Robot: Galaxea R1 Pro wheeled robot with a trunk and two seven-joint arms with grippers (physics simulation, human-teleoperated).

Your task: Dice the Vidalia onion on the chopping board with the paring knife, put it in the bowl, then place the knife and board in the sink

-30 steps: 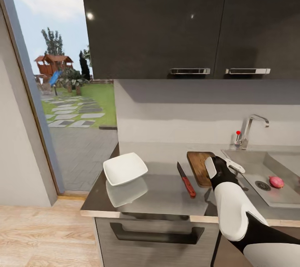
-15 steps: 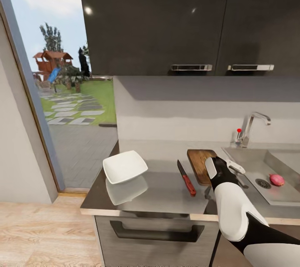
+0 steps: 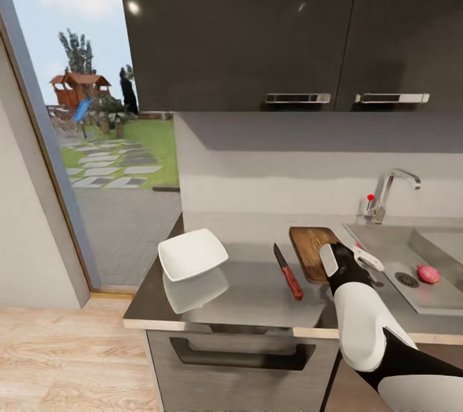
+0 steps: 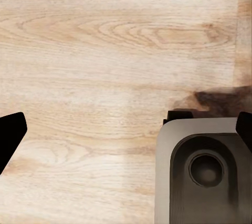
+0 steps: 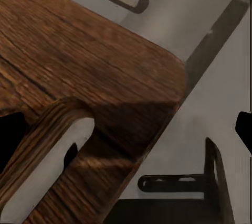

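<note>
The brown chopping board [image 3: 308, 248] lies on the grey countertop [image 3: 251, 299], just left of the sink [image 3: 432, 299]. The red-handled paring knife [image 3: 288, 271] rests on the countertop beside the board's left edge. The white square bowl [image 3: 191, 253] stands further left. The pinkish Vidalia onion [image 3: 427, 274] sits in the sink basin near the drain [image 3: 406, 279]. My right gripper [image 3: 348, 259] hovers open over the board's near right end; the right wrist view looks closely at the chopping board [image 5: 89, 77] and its slot hole [image 5: 50, 174]. In the left wrist view my left gripper [image 4: 126, 129] hangs open above the floor.
A curved chrome tap [image 3: 389, 192] with a red-tipped lever stands behind the sink. Dark wall cabinets [image 3: 289, 26] hang above the counter. A doorway to a garden [image 3: 103, 142] opens at the left. Wooden floor [image 4: 105, 51] and part of my base [image 4: 205, 171] lie below the left gripper.
The whole picture has shifted a little, so the camera has moved. The right gripper stays over the board's near right end, and nothing on the counter has moved.
</note>
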